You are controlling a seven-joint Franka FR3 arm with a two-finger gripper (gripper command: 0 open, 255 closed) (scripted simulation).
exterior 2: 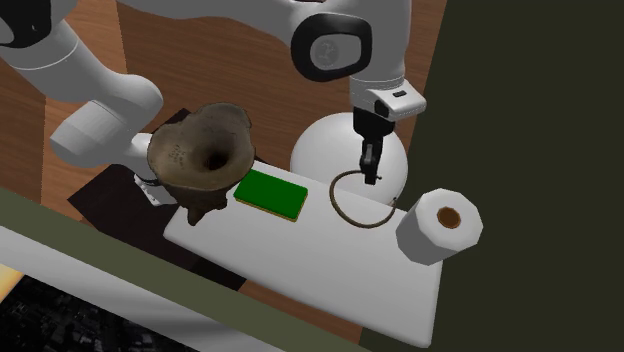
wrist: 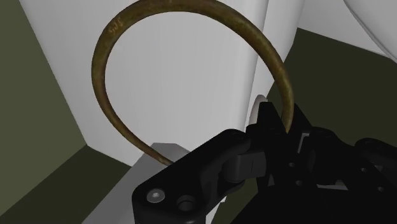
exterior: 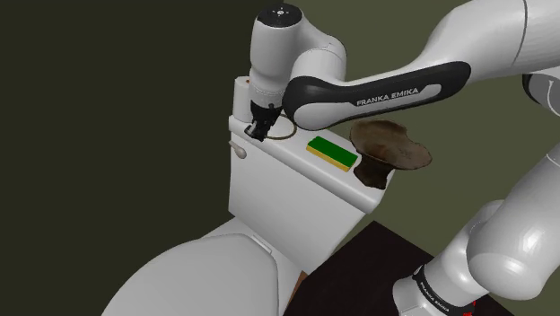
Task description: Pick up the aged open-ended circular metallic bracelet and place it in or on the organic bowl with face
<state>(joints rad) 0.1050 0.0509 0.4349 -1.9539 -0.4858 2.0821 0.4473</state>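
Shoulder view: high, off the front corner of the toilet tank (exterior: 269,193), looking down across its lid; middle distance.
Second exterior view: above and behind the tank, facing the opposite way (steeper, nearer).
Shared: the tank's lid.
Wrist view: on the gripper (wrist: 285,118), very close to the tank.

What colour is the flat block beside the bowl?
The block is green with a yellow side, clearest in the shoulder view.

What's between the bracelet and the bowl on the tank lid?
A green block, lying flat between bracelet and bowl; clear in the second exterior view.
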